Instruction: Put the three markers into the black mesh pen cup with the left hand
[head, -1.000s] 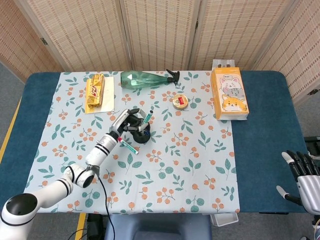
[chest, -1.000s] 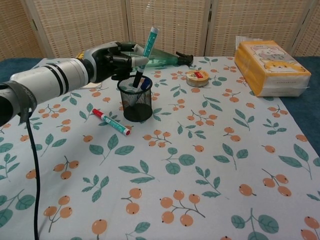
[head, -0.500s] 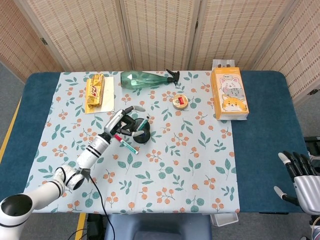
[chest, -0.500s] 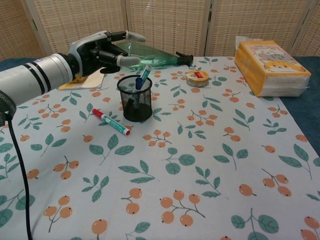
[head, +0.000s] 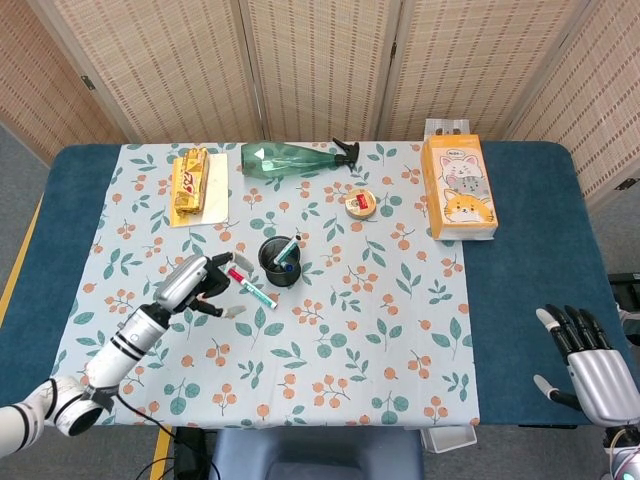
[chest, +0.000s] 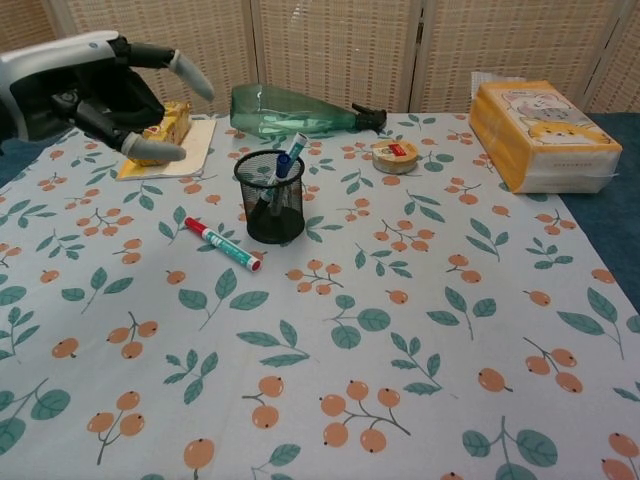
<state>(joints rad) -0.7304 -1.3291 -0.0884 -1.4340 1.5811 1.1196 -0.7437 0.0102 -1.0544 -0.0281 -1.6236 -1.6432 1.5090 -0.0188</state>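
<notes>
From the head view, the left hand (head: 200, 283) is spread wide, holding nothing, just left of the pen cup. The red and green marker (head: 251, 287) lies flat beside the pen cup (head: 278, 262), slanting toward the front edge.

From the chest view, the blue marker (chest: 283, 166) leans in the pen cup, tip up.

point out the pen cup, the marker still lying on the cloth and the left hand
black mesh pen cup (chest: 272, 210): chest view, front mesh wall
red-capped marker (chest: 222, 244): chest view, middle of barrel
left hand (chest: 88, 92): chest view, palm

Left hand (chest: 105, 95) empty, fingers apart; markers (chest: 285, 160) in pen cup (chest: 270, 205).
</notes>
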